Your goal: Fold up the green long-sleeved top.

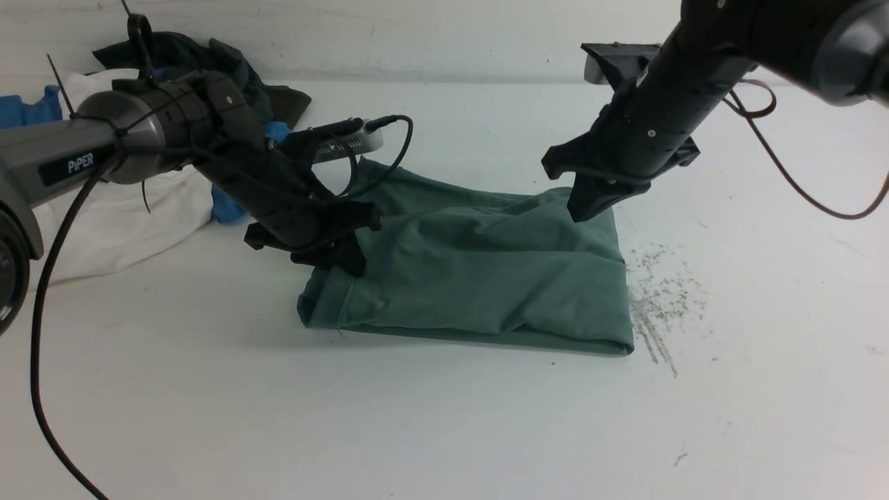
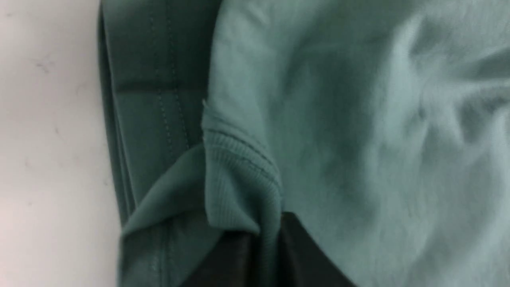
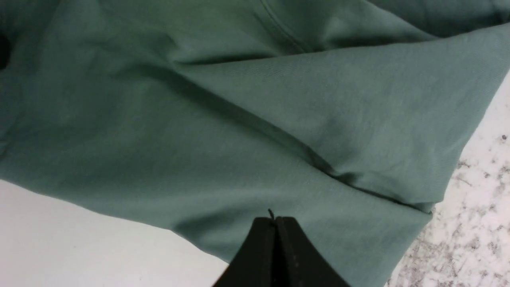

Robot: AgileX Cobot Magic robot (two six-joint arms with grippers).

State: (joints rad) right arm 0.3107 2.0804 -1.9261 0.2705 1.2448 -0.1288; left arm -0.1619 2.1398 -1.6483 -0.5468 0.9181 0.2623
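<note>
Now | left gripper [image 1: 339,260] pinching green top [image 1: 479,271] | right gripper [image 1: 589,205] closed, empty | clothes pile [image 1: 125,215] behind left arm

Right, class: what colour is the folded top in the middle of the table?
Plain muted sage green, no pattern visible. The front view shows the top best.

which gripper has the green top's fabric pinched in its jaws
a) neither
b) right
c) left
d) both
c: the left wrist view shows a ribbed fold of the green long-sleeved top running down between the jaws of the left gripper, while the jaws of the right gripper are pressed together with no cloth between them.
</note>
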